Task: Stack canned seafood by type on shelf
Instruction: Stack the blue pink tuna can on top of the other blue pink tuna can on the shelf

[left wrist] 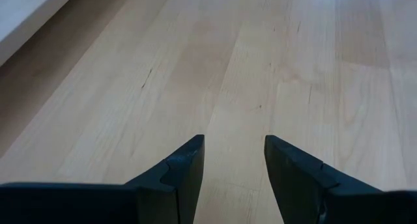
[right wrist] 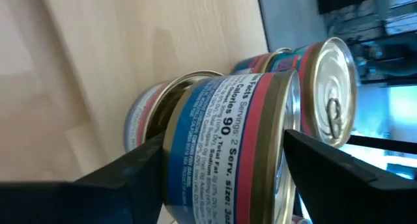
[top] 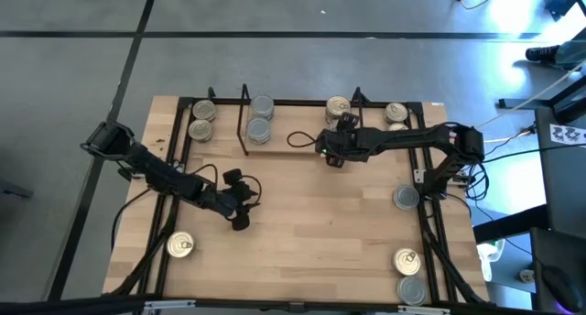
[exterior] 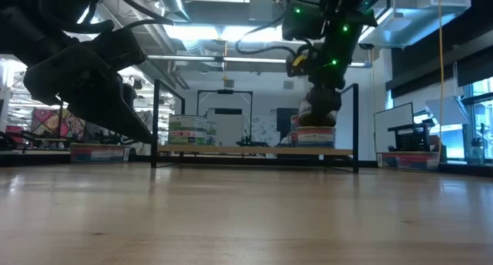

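Observation:
The shelf is a black wire rack with a light board at the table's far edge. Silver-topped tins stand on its left half. My right gripper reaches over its right half and is part open around a red-and-blue-labelled tin, just in front of a stacked gold pull-ring tin. In the low view the right arm hangs over a short stack. My left gripper is open above bare wood, left of the table's middle. My right gripper holds the labelled tin between its two fingers, one finger by the lid rim and the other by the bottom rim. The fingers come at a slant from the right side. The tin is tipped beside a lower tin; whether it rests there cannot be told.
More tins lie on the table: one near the left front corner, one by the right edge and two at the right front corner. Another gold tin stands on the table, right of the shelf. Upright wire loops form the shelf's two ends.

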`<state>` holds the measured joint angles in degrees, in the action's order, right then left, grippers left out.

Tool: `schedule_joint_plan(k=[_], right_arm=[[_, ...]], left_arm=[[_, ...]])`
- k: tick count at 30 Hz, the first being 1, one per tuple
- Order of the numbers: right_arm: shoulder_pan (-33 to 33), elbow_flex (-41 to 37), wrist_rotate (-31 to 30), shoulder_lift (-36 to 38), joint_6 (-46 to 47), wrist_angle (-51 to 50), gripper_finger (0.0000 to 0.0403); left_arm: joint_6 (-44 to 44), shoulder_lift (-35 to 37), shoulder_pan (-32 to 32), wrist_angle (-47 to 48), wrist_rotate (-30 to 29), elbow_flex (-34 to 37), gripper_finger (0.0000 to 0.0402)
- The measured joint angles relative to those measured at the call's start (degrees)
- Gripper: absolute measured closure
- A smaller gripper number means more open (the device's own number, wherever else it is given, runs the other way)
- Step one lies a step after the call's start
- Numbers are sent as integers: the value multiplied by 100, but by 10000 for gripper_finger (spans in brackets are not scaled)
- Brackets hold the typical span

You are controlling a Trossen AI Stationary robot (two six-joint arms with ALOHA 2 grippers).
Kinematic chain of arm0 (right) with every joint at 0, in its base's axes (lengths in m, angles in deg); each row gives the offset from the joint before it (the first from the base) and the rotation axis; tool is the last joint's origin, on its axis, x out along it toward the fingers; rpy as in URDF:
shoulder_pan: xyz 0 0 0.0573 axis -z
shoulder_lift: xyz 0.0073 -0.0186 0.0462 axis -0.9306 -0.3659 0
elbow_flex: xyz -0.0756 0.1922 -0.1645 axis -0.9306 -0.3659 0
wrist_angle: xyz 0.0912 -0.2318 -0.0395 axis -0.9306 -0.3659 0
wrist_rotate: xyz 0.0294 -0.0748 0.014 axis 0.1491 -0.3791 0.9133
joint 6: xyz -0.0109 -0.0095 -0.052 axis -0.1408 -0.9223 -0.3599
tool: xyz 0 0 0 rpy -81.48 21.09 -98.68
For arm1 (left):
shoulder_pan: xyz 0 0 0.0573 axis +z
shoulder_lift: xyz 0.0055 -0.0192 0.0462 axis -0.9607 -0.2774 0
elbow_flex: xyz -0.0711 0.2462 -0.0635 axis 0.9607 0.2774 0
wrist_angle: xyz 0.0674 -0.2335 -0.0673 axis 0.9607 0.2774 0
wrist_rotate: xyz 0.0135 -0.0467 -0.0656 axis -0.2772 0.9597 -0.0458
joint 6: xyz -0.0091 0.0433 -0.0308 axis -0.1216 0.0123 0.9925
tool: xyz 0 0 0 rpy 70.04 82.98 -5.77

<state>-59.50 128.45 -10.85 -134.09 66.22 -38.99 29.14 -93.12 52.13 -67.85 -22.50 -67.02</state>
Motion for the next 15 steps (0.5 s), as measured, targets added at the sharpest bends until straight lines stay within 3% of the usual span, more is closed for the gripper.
schedule_joint_plan(k=[9, 15], right_arm=[[0, 142, 414, 2, 213, -176, 121], [-2, 133, 126, 0, 484, -187, 121]], left_arm=[[-1, 2, 0, 0, 0, 0, 243], [1, 0, 0, 0, 0, 0, 243]])
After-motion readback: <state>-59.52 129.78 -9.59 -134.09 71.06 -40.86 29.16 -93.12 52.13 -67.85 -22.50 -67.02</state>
